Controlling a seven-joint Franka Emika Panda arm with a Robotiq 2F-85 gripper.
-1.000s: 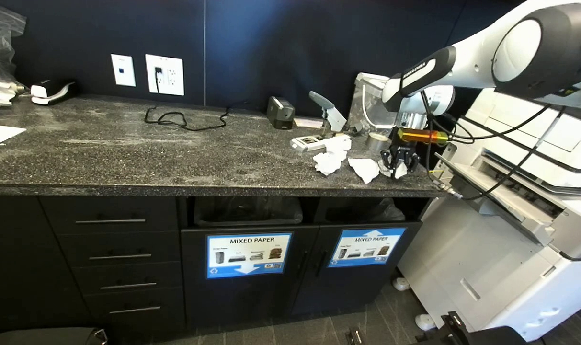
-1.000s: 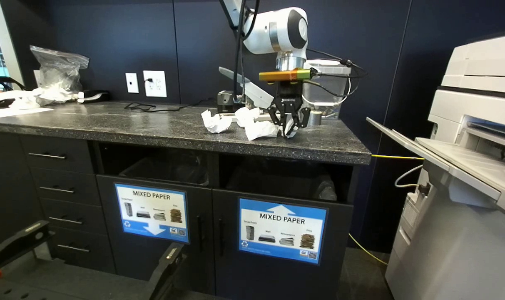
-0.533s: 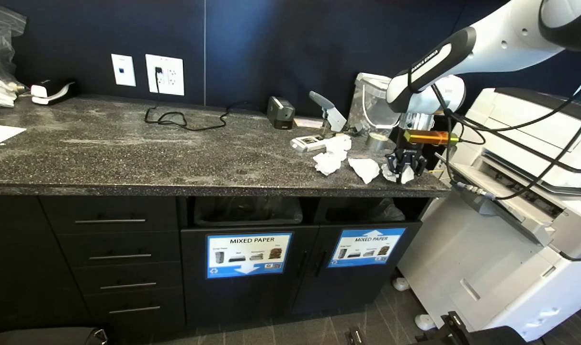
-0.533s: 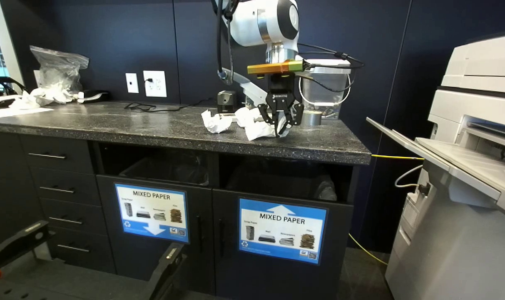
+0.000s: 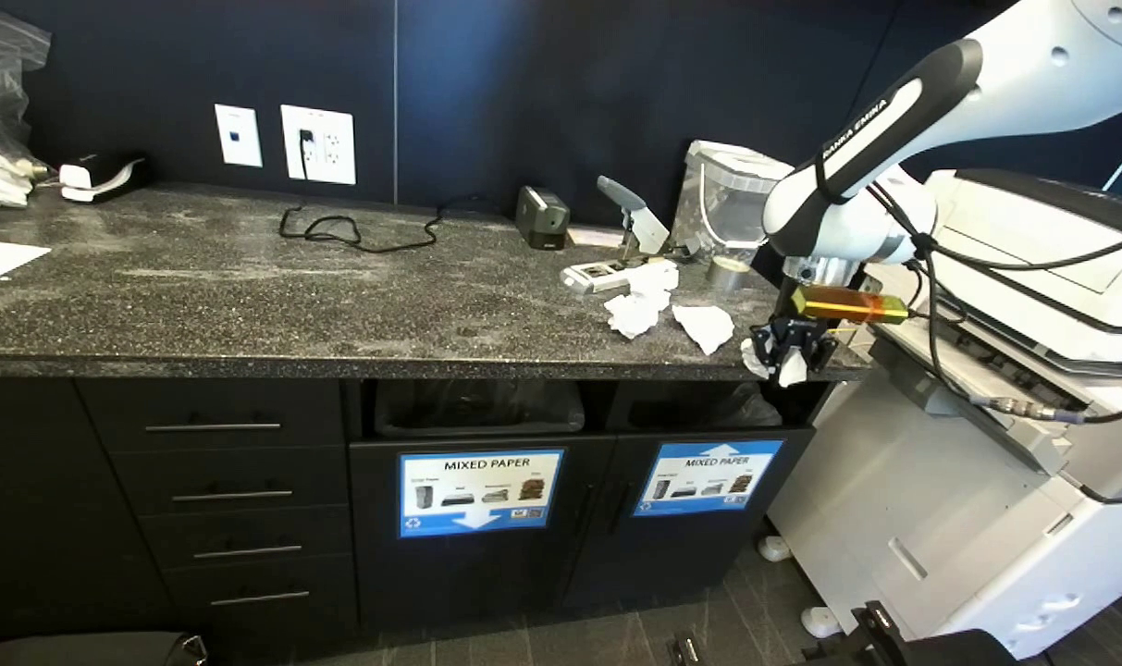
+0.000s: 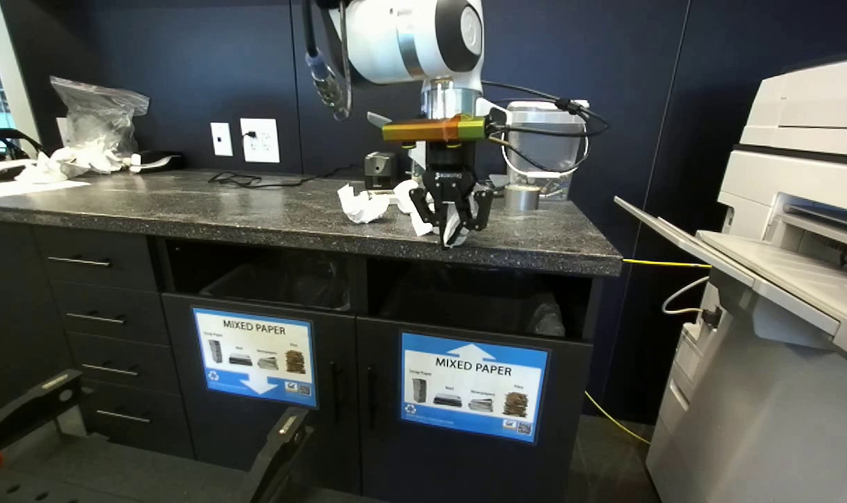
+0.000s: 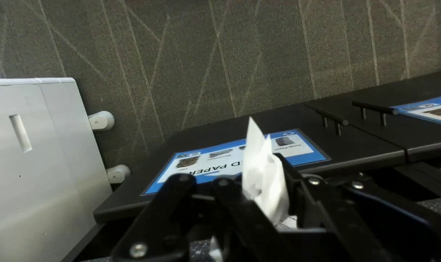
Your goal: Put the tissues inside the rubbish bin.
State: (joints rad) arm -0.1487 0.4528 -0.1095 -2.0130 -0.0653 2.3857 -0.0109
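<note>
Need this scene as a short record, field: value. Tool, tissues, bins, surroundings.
tool: closed on the held tissue
tool position: at the front edge of the counter
held tissue: white, crumpled, not yet in a bin
loose tissues: three, crumpled, on the counter
bins: two, in openings under the counter; contents unclear
signs: MIXED PAPER, one on each cabinet door, arrows pointing opposite ways
beside counter: white printer

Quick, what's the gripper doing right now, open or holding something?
Gripper: closed, holding a crumpled white tissue between its jaws.
</note>
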